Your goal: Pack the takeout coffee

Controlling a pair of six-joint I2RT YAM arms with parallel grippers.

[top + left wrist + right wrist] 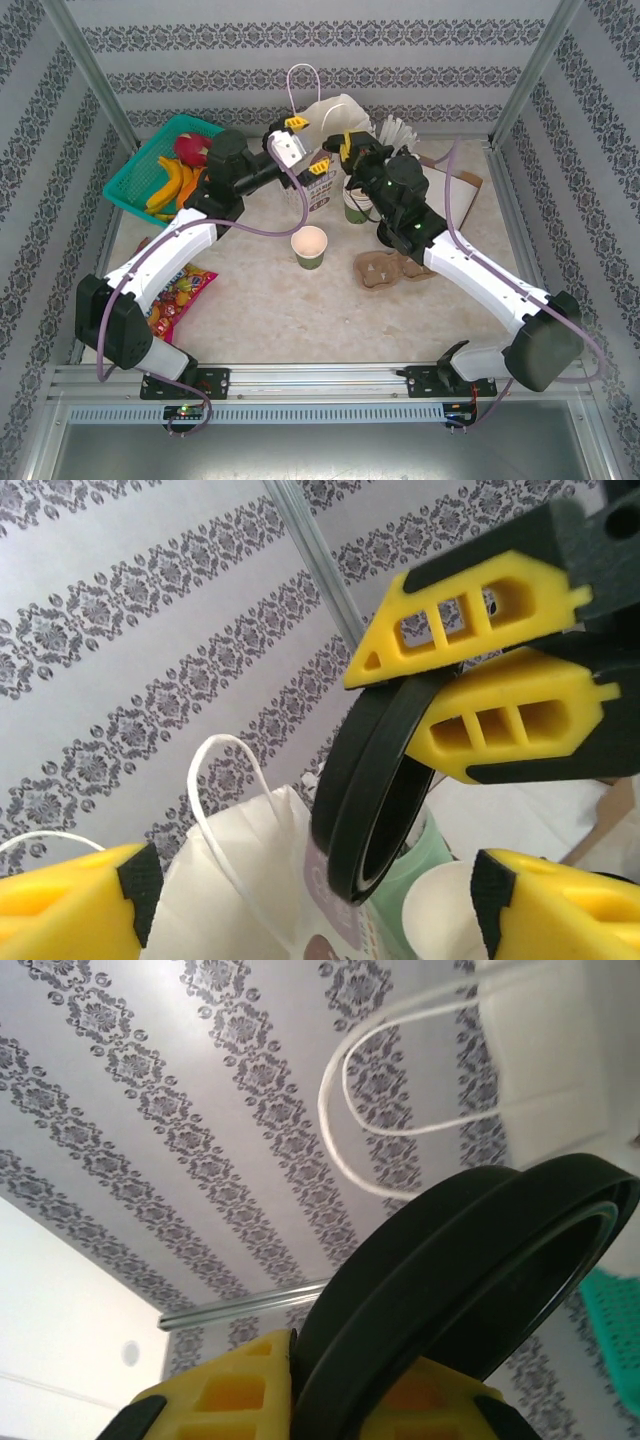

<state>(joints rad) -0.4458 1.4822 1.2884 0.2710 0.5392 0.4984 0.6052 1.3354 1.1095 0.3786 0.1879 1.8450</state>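
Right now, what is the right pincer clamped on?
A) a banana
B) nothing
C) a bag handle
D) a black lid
D: in the left wrist view, the right pincer pinches the rim of the black lid.

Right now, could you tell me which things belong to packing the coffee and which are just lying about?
Job: cup, lid in the right gripper, paper bag.
Lying about: fruit basket, cup stack, pulp tray, snack packet.
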